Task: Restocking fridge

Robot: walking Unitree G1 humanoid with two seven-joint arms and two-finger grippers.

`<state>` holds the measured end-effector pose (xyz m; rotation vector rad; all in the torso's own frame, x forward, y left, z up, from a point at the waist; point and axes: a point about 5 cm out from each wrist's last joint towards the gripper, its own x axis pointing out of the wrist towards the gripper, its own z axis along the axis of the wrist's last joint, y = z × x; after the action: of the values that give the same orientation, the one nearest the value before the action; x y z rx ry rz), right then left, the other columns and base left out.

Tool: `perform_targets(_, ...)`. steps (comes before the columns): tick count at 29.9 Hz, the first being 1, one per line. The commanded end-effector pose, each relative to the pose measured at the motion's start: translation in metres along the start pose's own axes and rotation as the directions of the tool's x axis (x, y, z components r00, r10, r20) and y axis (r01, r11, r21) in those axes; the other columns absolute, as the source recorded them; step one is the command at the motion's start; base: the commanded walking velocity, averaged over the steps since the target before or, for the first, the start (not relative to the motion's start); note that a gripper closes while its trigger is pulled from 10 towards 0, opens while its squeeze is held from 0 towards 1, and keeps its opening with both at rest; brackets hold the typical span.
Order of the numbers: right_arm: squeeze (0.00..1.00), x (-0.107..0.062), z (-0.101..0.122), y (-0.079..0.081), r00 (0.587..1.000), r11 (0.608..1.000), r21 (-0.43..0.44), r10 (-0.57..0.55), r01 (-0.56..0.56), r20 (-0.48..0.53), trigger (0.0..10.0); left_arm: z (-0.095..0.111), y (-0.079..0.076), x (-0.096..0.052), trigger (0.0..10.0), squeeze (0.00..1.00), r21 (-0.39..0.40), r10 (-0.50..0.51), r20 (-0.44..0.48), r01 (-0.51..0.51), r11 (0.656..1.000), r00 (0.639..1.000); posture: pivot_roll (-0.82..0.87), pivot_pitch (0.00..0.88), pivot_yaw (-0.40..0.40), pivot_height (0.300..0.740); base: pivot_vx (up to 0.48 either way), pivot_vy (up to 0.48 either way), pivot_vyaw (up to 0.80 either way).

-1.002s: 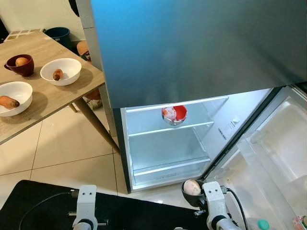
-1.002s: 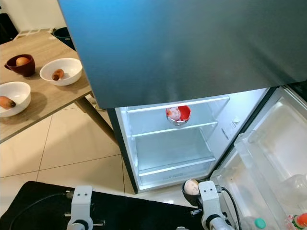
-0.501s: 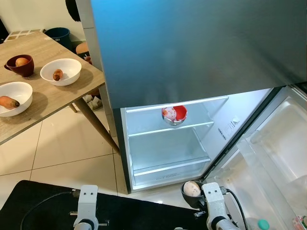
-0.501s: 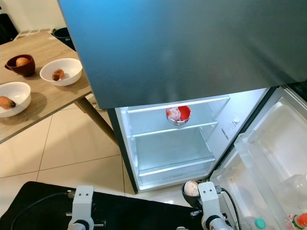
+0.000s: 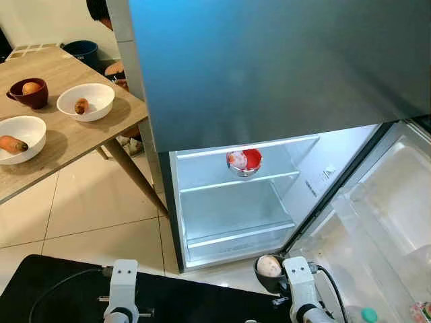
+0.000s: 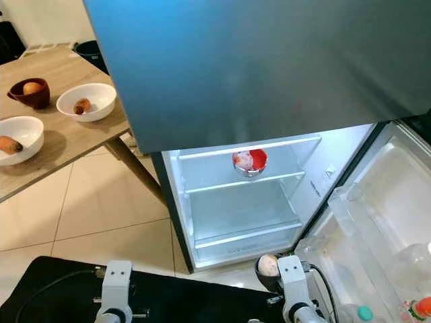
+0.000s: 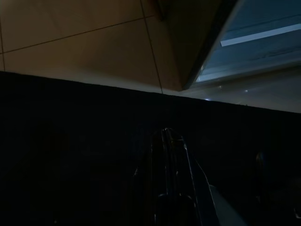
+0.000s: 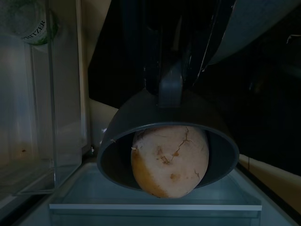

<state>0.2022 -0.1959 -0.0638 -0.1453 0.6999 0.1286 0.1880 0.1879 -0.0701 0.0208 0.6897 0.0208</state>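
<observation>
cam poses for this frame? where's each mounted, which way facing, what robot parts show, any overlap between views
Left eye, right eye: head stereo pair, looking forward and down at the open fridge, a red bowl on its shelf, the table; both white arms show at the bottom.
Left wrist: on the idle left arm, very dark, facing floor tiles and the fridge's lower edge; left tool shows.
Right wrist: looks along the right tool, shut on the grey bowl, toward the fridge shelves.
Shared: the grey bowl appears in the eye views too.

Left wrist view is almost all dark, can't tell if the left gripper (image 7: 171, 155) is open. The green-capped clear bottle (image 8: 29, 20) is cut off at the frame edge, label only partly readable. The dark-haired person (image 5: 99, 9) behind the grey fridge door (image 5: 269, 60) is mostly hidden.
</observation>
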Motion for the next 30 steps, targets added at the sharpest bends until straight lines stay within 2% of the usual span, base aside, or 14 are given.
perform_targets(1,0.00,-0.0019,-0.0039,-0.0019,1.000,1.000,-0.001,-0.005,0.005,-0.009,10.0,-0.0078,-0.0032,-0.0031,10.0,0.00,-0.004,-0.012,-0.020,0.012,1.000,1.000,-0.12,0.092,-0.001,0.736,0.000,0.000,0.00)
perform_targets(8,0.00,-0.0019,-0.0030,-0.0030,1.000,1.000,-0.005,-0.006,0.006,-0.006,10.0,-0.0072,-0.0043,-0.0027,10.0,0.00,-0.010,-0.016,-0.019,0.016,1.000,1.000,-0.12,0.092,-0.006,0.736,-0.113,0.000,0.00)
perform_targets(30,0.00,-0.0011,-0.0015,-0.0030,1.000,1.000,-0.014,-0.002,0.002,-0.005,10.0,-0.0078,-0.0043,-0.0030,10.0,0.00,-0.011,-0.018,-0.020,0.018,1.000,1.000,-0.11,0.095,-0.011,0.736,-0.329,0.000,0.00)
